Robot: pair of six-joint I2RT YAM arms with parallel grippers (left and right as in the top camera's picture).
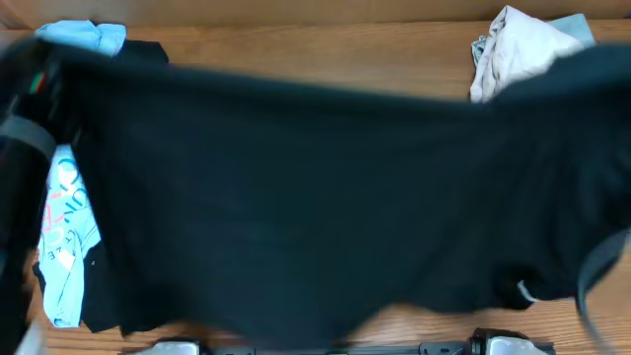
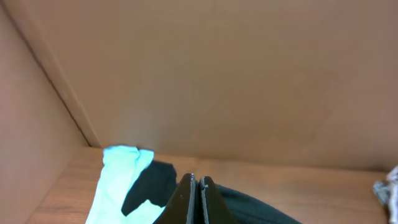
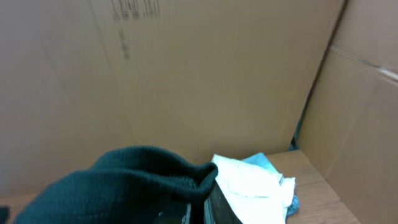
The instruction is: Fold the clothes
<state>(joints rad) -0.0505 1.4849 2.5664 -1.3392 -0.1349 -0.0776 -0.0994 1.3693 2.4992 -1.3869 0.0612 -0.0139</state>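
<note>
The limp, matte black T-shirt (image 1: pixel 315 197) is stretched wide from 9 to 3 o'clock. It is pinched between the pressed-together left fingers (image 2: pixel 185 200) and bunched at the closed right fingers (image 3: pixel 219 209).

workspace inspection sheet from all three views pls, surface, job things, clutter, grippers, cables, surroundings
surface: wooden table, mostly hidden by the stretched shirt
job's things: black T-shirt spread wide and blurred across the overhead view, white tag near its lower right edge; light-blue printed tee at the left, partly covered; crumpled off-white garment at the back right
clutter: nothing seen
grippers: left gripper fingers pressed together with black fabric at them; right gripper mostly buried in bunched black fabric, apparently clamped on it
cables: a blurred robot-arm cable at the right edge of the overhead view
surroundings: cardboard walls behind and beside the table
</note>
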